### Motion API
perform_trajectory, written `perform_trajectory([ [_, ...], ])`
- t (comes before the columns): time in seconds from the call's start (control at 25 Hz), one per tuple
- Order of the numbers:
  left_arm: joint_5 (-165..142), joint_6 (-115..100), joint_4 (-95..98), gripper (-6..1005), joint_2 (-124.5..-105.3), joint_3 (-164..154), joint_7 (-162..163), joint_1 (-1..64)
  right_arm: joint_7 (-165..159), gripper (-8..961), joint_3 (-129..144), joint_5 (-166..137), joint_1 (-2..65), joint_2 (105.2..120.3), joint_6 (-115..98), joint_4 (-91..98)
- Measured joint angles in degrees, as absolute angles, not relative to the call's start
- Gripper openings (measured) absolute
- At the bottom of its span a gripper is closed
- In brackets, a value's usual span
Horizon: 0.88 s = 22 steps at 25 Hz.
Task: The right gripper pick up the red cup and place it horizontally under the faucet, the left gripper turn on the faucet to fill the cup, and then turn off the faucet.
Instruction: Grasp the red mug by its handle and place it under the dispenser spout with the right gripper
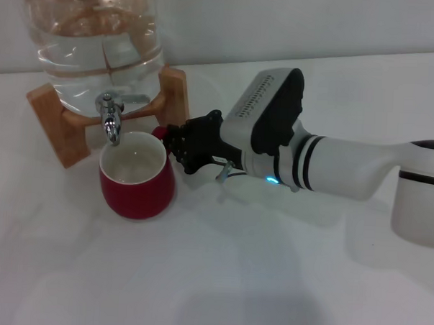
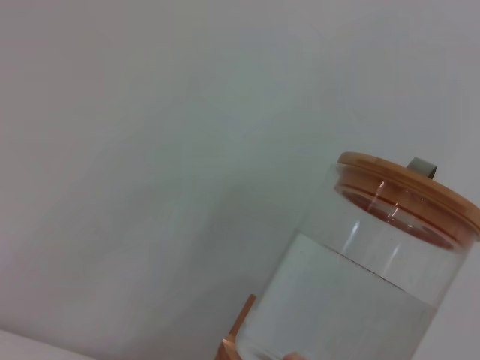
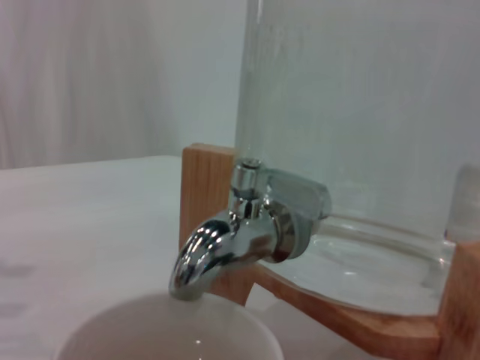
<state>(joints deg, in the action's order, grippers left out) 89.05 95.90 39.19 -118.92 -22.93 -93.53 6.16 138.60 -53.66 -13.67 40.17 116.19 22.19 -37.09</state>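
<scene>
The red cup [image 1: 136, 191] is held upright just over the white table, its cream-white inside right under the spout of the chrome faucet [image 1: 111, 122]. My right gripper [image 1: 176, 145] reaches in from the right and is shut on the cup's red handle [image 1: 158, 132]. The right wrist view shows the faucet [image 3: 225, 240] close up, its spout pointing down over the cup's white rim [image 3: 165, 330]. No water runs from the spout. The left gripper is out of view; its wrist camera looks at the jar from some way off.
The clear water jar [image 1: 99, 49] rests on a wooden stand [image 1: 53, 119] at the back left, and has a wooden lid [image 2: 405, 187]. The white table [image 1: 233, 278] spreads in front and to the right. A wall stands behind the jar.
</scene>
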Motion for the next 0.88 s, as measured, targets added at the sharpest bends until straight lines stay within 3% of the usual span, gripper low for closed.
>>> perform_trajectory([
  [0.88, 89.4, 95.8, 39.2, 876, -118.92, -22.9, -93.5, 6.9, 138.4, 81, -51.5, -12.6, 42.2, 116.18, 15.5, -36.8],
])
